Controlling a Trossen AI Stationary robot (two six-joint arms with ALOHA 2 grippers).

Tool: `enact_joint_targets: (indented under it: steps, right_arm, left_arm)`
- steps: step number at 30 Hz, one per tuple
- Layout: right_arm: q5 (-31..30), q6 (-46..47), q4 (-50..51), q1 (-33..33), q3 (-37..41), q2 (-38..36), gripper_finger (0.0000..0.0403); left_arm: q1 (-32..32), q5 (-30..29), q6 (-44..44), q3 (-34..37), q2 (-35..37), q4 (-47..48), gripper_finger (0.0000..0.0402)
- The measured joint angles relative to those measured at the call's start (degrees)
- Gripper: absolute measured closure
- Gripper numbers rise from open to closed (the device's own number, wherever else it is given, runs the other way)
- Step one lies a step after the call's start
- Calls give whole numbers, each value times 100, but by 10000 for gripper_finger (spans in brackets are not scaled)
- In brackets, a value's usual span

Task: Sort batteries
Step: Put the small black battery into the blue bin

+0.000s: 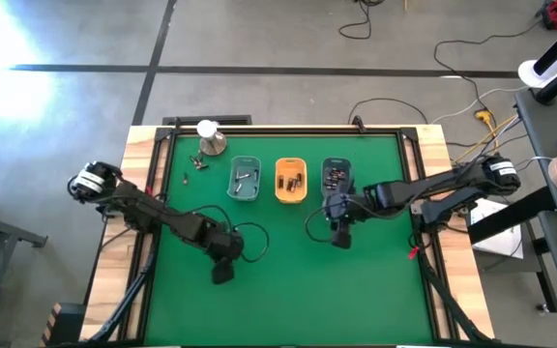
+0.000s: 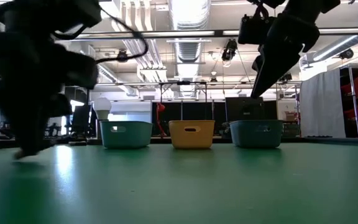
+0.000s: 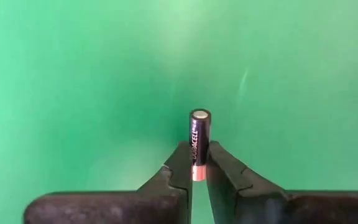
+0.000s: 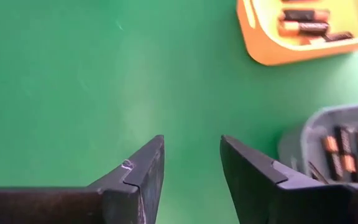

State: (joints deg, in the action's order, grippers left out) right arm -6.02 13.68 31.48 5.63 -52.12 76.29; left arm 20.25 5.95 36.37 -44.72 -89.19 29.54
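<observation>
Left arm [image 1: 162,215]: dark, jointed links; white-and-black cylindrical motor housing at the base, left of frame; black cable looping beside the wrist.
Right arm [image 1: 424,188]: same dark build, matching pale housing at right, black cable looped near the wrist.
Left gripper [image 3: 197,171]: two matte black tapered fingers with stepped inner faces.
Right gripper [image 4: 191,165]: identical black wedge fingers; small pale scuff on one.

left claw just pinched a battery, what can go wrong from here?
1. The left claw grips the battery around its black middle; about half of it sticks out past the tips, so it may pivot or slip in transit.
2. The right claw hangs open beside the grey tray and orange tray; the arms could crowd each other at the drop.
</observation>
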Motion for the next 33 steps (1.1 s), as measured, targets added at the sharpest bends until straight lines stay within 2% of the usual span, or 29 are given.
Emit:
enact_joint_targets:
  steps: [3, 10, 15, 18, 25, 33]
  right_arm:
    - [-2, 59, -540, 147, 236, 0, 259]
    - [-2, 135, -1853, 413, 779, 37, 252]
    - [-18, -138, -3988, 515, 1299, 298, 248]
    - [-15, -275, -5104, 567, 1351, 815, 251]
    - [-21, -173, -5924, 695, 722, 2407, 264]
    - [-158, -118, -6594, 813, 607, 3364, 266]
  left_arm:
    - [0, -396, -144, 99, -73, -805, 391]
    - [4, -1485, -467, 99, -644, -1728, 391]
    - [-14, -1920, -926, 59, -961, -2474, 391]
    - [-45, -2115, -1093, -72, -1182, -2598, 391]
    - [-82, -2220, -1466, -251, -1853, -3851, 391]
    - [-84, -2411, -1608, -254, -2150, -4478, 391]
